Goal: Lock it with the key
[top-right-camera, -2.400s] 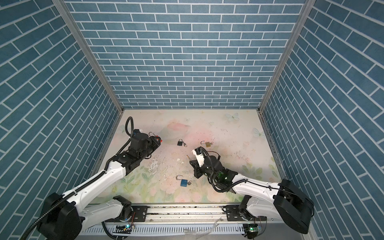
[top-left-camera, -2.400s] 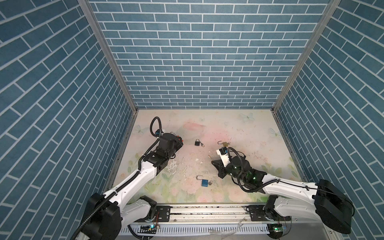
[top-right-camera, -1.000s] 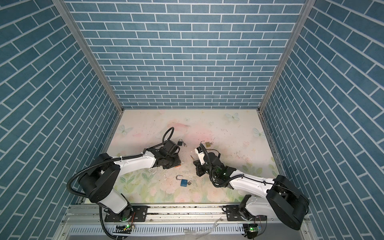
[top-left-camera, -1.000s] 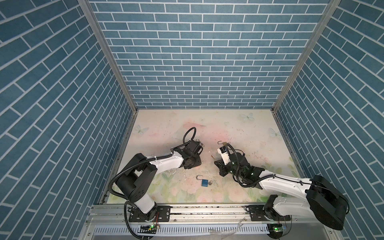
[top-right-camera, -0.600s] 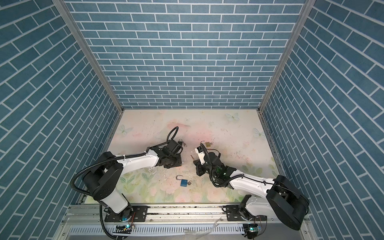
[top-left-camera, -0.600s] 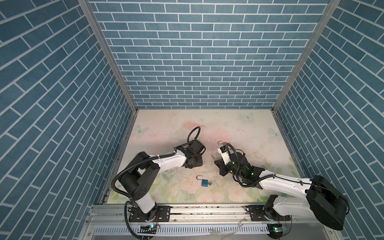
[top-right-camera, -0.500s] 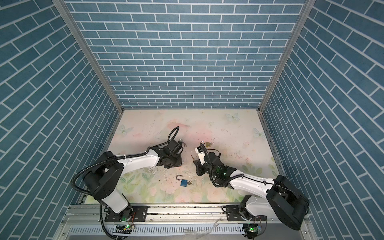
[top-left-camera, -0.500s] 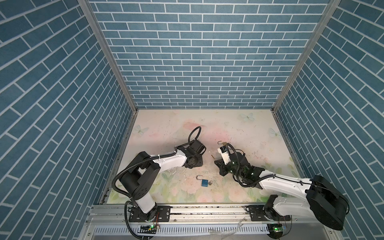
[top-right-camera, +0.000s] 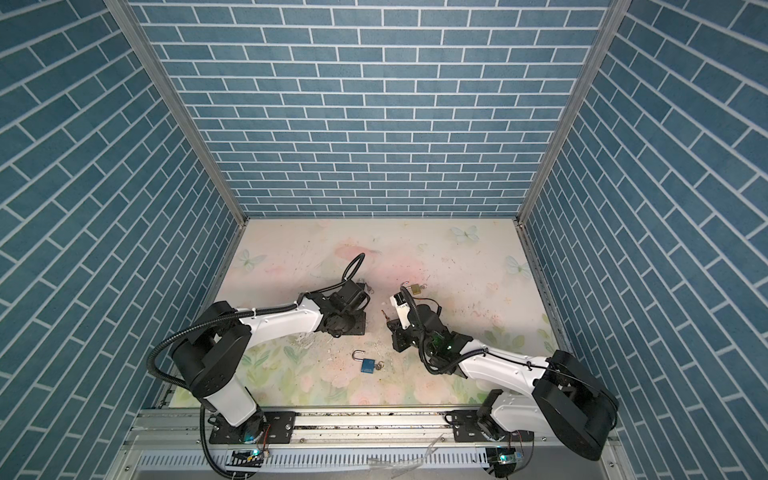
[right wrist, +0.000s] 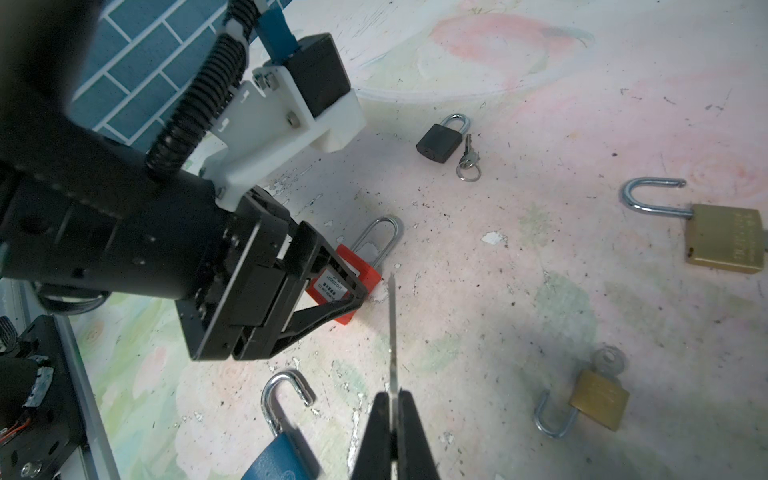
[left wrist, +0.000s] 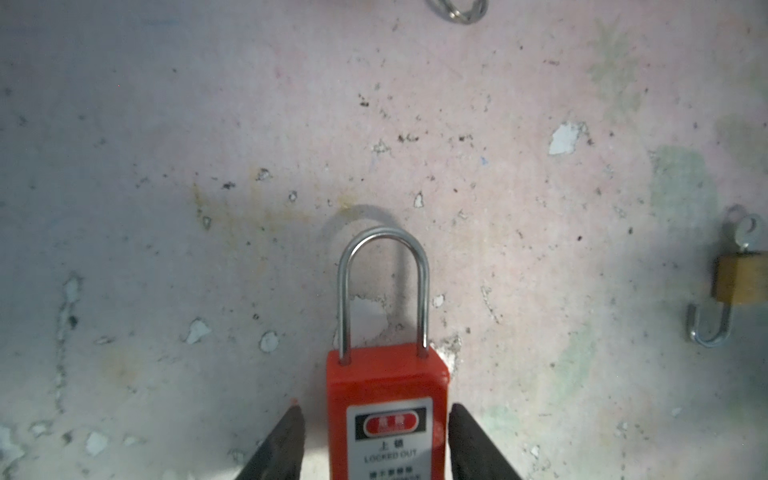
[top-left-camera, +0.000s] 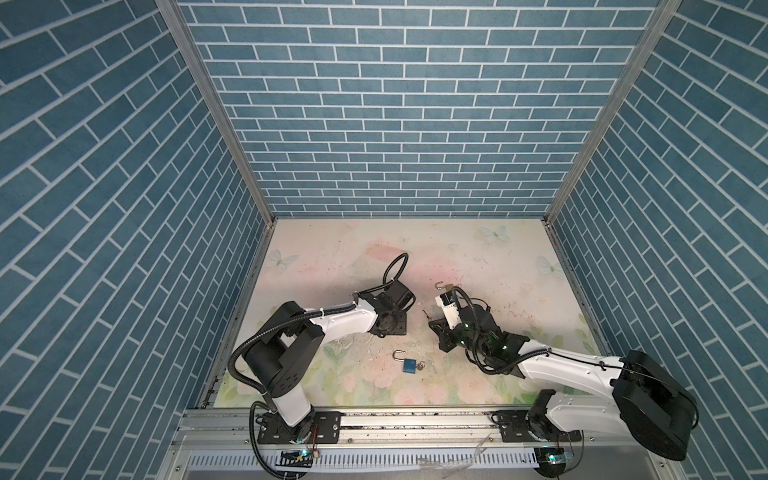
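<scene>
right jaws: pinching key (right wrist: pixel 391 336), blade pointing at red padlock (left wrist: pixel 386 376) | left jaws: apparently open, straddling its body

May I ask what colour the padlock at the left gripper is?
Red padlock, white label; clearest in left wrist view.

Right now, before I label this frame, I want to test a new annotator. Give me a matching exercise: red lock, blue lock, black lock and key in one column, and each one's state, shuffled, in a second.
Column 1
1. red lock
2. blue lock
3. black lock
4. key

Column 2
A. pinched in the shut right claw
B. shackle open, lying free
C. inside the open left claw, shackle shut
D. shackle shut, key ring beside it

Pairs: 1-C, 2-B, 3-D, 4-A
</scene>
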Motion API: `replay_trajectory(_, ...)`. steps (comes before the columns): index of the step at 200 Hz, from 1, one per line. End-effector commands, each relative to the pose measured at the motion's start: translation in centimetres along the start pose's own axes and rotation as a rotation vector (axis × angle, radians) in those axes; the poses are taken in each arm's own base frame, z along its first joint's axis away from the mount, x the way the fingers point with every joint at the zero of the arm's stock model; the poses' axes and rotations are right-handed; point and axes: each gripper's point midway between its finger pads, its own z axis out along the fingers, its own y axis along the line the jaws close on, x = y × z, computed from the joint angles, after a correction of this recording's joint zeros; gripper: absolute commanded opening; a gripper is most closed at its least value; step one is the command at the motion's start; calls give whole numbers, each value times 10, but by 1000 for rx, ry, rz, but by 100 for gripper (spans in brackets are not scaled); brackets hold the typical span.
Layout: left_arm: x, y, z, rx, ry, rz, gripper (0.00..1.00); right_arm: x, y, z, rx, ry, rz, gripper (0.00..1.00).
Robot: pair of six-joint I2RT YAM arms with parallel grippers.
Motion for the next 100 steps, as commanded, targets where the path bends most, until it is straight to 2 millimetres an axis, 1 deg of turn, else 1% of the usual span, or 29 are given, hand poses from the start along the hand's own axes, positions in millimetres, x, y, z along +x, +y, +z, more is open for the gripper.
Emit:
replay_trajectory(1,-10,-2,-13,-14,-42,33,59,-13,5,-1,-17,-23,28,0)
replay_trajectory(14,-21,-5,-25,-6,-90,49,59,-14,6,-1,-22,-19,34,0)
replay_trajectory(29,-39,-9,-46,5,-172,75,59,-14,7,1,-31,-11,47,0)
replay_trajectory(55,-75,-9,-96,-19,-362,138,61,-11,7,7,-39,19,68,0)
replay_trajectory(77,-95,8,-138,-90,-524,152,74,-5,6,16,-38,70,78,0)
replay_trajectory(100,-104,25,-178,-117,-687,154,83,2,6,29,-46,132,96,0)
